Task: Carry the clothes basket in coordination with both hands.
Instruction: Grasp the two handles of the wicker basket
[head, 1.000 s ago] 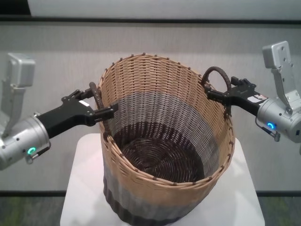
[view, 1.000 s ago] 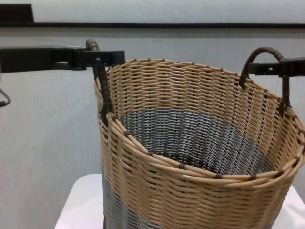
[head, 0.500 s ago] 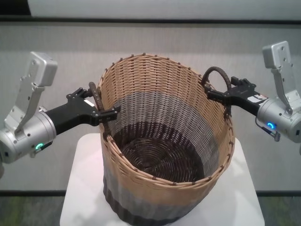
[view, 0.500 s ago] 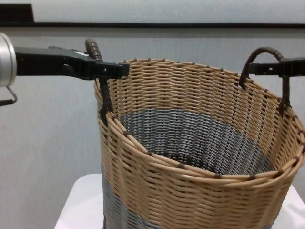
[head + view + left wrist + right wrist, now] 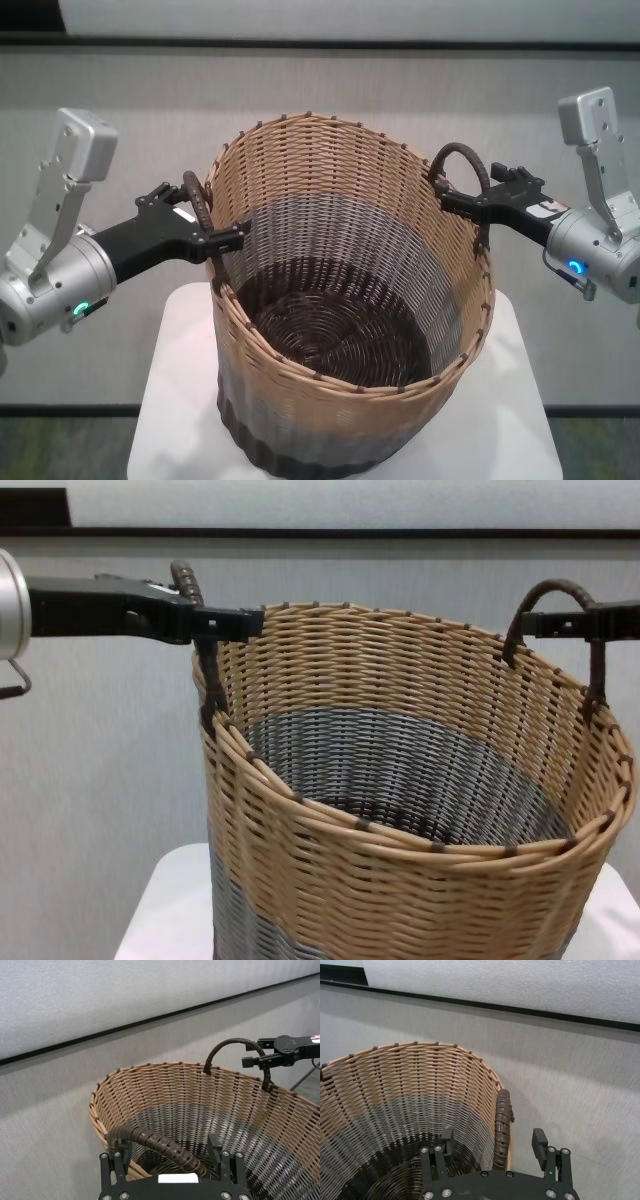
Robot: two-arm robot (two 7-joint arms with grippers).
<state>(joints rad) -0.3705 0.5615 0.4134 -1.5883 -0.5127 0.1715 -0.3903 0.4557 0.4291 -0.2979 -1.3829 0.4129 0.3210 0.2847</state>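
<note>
The clothes basket (image 5: 340,250), woven tan above and grey below, stands on a white pedestal (image 5: 175,400) and leans a little to the right. My left gripper (image 5: 213,226) is open, with its fingers on either side of the dark left handle (image 5: 198,203). In the left wrist view that handle (image 5: 155,1141) runs between the black fingers (image 5: 216,1146). My right gripper (image 5: 470,194) is open too and straddles the right handle (image 5: 463,158). The right wrist view shows the handle (image 5: 502,1120) between its fingers (image 5: 540,1141). In the chest view both grippers (image 5: 215,622) (image 5: 560,623) sit at rim height.
A grey wall with a dark horizontal rail (image 5: 320,42) stands close behind the basket. The pedestal is much wider than the basket's base. A greenish floor (image 5: 60,450) shows on both sides of it.
My left wrist has shifted slightly. Its gripper has drawn left with the handle, and the basket's rim has shifted slightly left and tilted. The right arm has held still.
</note>
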